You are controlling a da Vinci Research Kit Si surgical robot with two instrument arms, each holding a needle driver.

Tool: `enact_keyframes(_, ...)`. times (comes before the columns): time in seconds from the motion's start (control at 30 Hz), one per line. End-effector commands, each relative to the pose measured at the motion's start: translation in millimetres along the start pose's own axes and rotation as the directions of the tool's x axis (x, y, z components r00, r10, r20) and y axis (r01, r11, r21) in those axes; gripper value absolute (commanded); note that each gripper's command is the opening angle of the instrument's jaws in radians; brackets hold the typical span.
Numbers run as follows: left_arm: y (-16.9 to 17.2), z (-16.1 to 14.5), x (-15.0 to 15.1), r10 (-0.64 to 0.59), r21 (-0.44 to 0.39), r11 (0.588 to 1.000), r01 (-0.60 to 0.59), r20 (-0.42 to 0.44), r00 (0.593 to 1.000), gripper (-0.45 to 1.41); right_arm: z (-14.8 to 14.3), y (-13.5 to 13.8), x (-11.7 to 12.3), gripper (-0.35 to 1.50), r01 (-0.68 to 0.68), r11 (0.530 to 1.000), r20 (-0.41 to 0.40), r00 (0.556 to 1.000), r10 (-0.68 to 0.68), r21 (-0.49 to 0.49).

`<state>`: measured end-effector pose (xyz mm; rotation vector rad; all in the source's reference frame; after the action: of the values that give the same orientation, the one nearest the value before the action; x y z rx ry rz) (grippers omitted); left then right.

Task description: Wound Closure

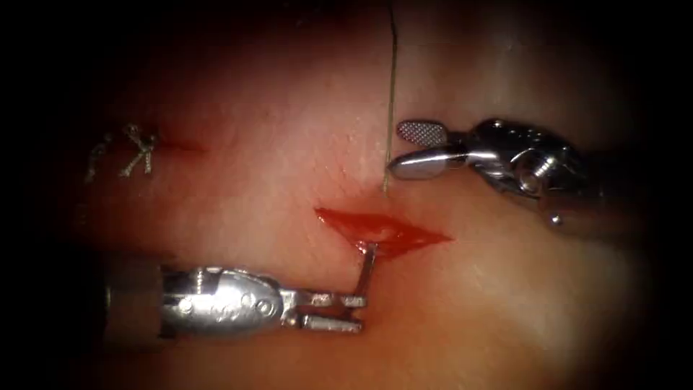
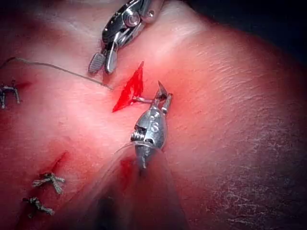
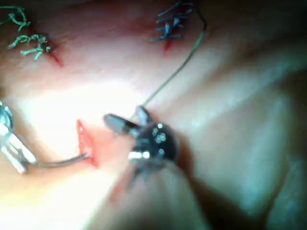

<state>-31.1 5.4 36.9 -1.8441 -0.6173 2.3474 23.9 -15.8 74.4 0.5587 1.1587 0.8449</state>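
Tissue spreads pale pink across the endoscope view, and going from its left side, an earlier closed wound with knotted thread ends sits at the far left, well apart from the open cut. Lower on the left, the left tool comes in level, its jaws clenched on the needle near one end of its curve. From the jaws the needle rises steeply to the cut, where its far end lies in the wound; the tip is at the jaws. Red fluid lines the cut, which lies as a narrow slit near the middle.

Just above the cut, the thread emerges from the tissue on the upper lip and runs straight up out of sight. To its right, the right tool has its jaws spread apart and holds nothing; the lower jaw's tip lies just beside the thread, and I cannot tell if it touches it.

The left wrist view shows the left tool gripping the needle beside the cut, with the right tool parted above the thread. The right wrist view shows the right tool released, the thread trailing off toward older stitches, and the needle coming out of the cut.
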Motion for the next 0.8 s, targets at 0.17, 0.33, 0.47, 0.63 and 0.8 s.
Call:
enact_keyframes(0.17, 1.5, 0.6, 2.3, -0.066, -0.081, 0.995, 0.063, -0.037, 0.997, -0.45, 0.6, -0.1, -0.4, 0.72, -0.003, 1.000, 0.005, 1.000, 0.003, 0.019)
enact_keyframes(0.33, 3.6, 0.0, 5.6, -0.117, -0.155, 0.982, 0.106, -0.065, 0.991, -0.45, -0.2, -0.5, -0.7, 0.77, -0.153, 0.987, 0.032, 0.988, 0.152, 0.052)
enact_keyframes(0.47, 4.1, -1.0, 7.4, -0.106, -0.181, 0.979, 0.091, -0.076, 0.991, -0.45, -1.3, -0.8, -1.0, 0.77, -0.151, 0.987, 0.038, 0.988, 0.149, 0.062)
enact_keyframes(0.63, 2.8, -2.1, 8.3, 0.023, -0.079, 0.996, -0.029, -0.076, 0.997, -0.45, -2.5, -1.0, -1.3, 0.71, -0.150, 0.987, 0.038, 0.988, 0.148, 0.061)
enact_keyframes(0.8, -2.1, -4.8, 10.8, 0.214, 0.147, 0.967, -0.209, -0.022, 0.977, -0.45, -3.6, -2.5, -1.1, 0.42, -0.196, 0.976, 0.063, 0.980, 0.191, 0.097)
